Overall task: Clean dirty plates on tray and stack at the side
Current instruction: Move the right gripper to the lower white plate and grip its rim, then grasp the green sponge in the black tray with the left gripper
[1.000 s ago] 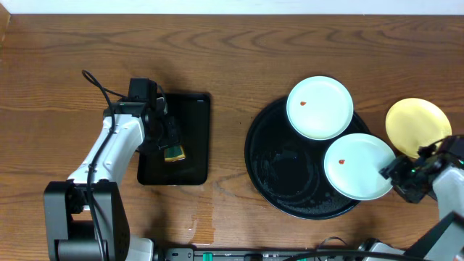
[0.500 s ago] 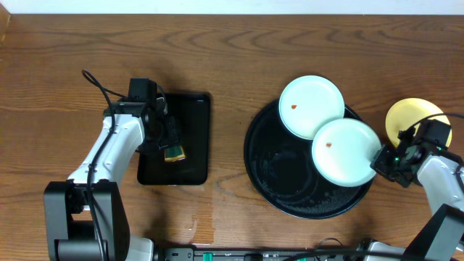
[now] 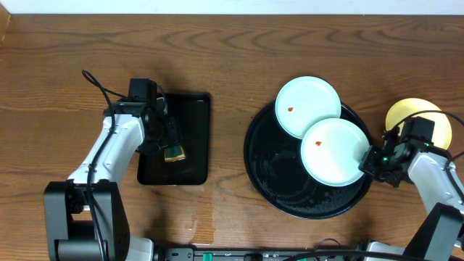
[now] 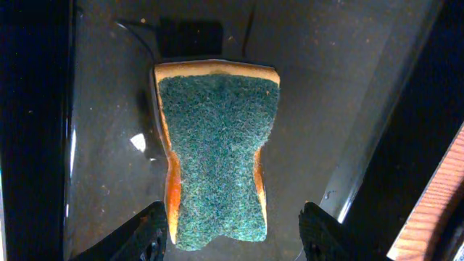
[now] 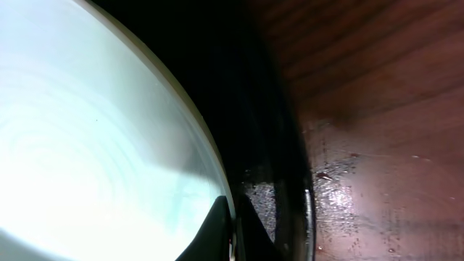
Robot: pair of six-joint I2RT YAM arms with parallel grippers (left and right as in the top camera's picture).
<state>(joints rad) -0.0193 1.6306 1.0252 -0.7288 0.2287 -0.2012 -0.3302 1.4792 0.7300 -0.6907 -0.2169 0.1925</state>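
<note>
Seen from overhead, the right gripper has travelled in from the 4 o'clock side of the table and now sits at the 3 o'clock rim of the round black tray, its jaws apparently pinched together on the edge of the nearer mint plate; the right wrist view shows two dark fingertips meeting on that pale rim. Over the last second this plate has slid from overhanging the tray at 4 o'clock to lying wholly inside it, right of centre. It now overlaps the farther mint plate, which has been nudged a little toward 9 o'clock and hangs over the tray rim at 12 o'clock. That probably means the plate is being positioned for wiping, so cleaning has yet to begin on it. Both mint plates are glossy, round and pale, each with a small red spot left of its centre. The yellow plate lies off the tray on the wooden table at 2 o'clock, partly hidden by the right arm. The left gripper has not moved: it hangs over the rectangular black tray at 9 o'clock, open above a green and orange sponge that is narrow at the waist
</note>
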